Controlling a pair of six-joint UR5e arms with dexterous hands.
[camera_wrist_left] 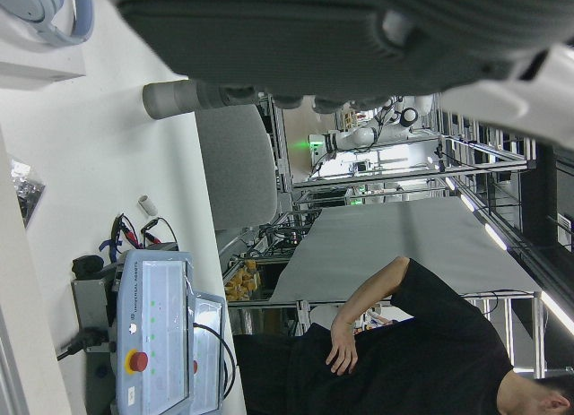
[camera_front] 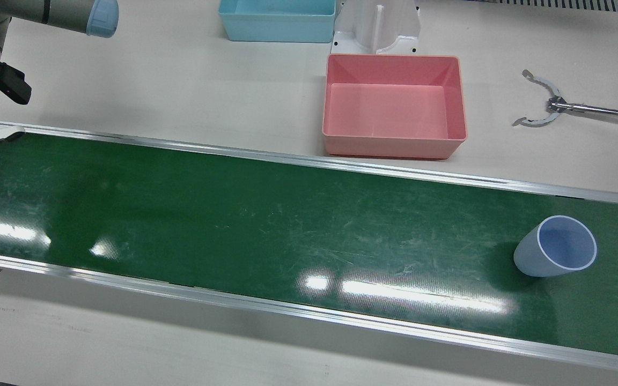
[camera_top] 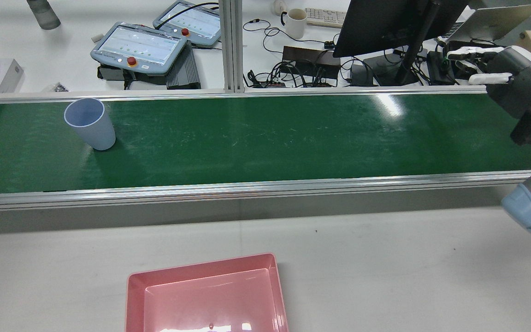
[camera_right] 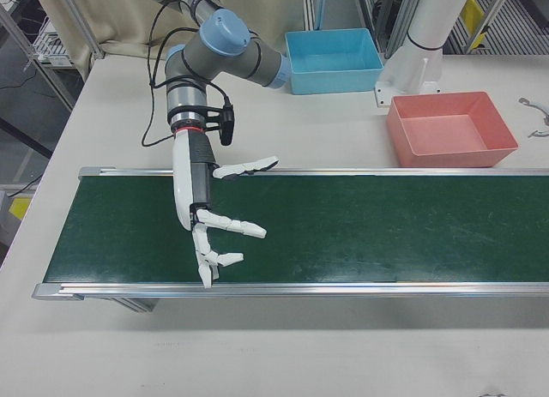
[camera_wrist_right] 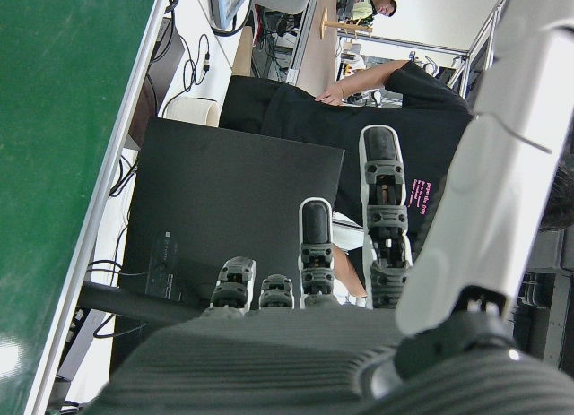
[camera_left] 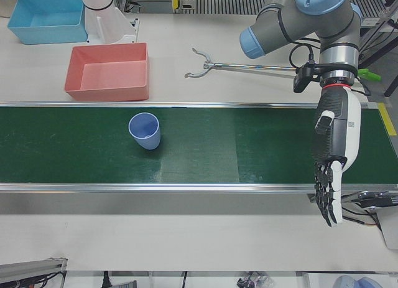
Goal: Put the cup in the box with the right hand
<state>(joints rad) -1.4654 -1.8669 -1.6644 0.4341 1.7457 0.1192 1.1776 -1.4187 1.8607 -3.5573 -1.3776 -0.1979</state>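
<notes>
My right hand (camera_right: 210, 221) hangs above the dark green conveyor belt (camera_front: 234, 214) at its end on my right side, with the white fingers (camera_right: 244, 228) spread apart and nothing inside them. The pale blue plastic cup (camera_front: 556, 253) stands upright on the belt, far away at the opposite end, well apart from my right hand. The pink rectangular plastic box (camera_front: 393, 105) is on the white table (camera_front: 180, 80) just beside the belt's edge, between the two ends, and it has nothing in it. My left hand (camera_left: 333, 170) points nearly sideways over its own end of the belt, fingers straight and loose, holding nothing
</notes>
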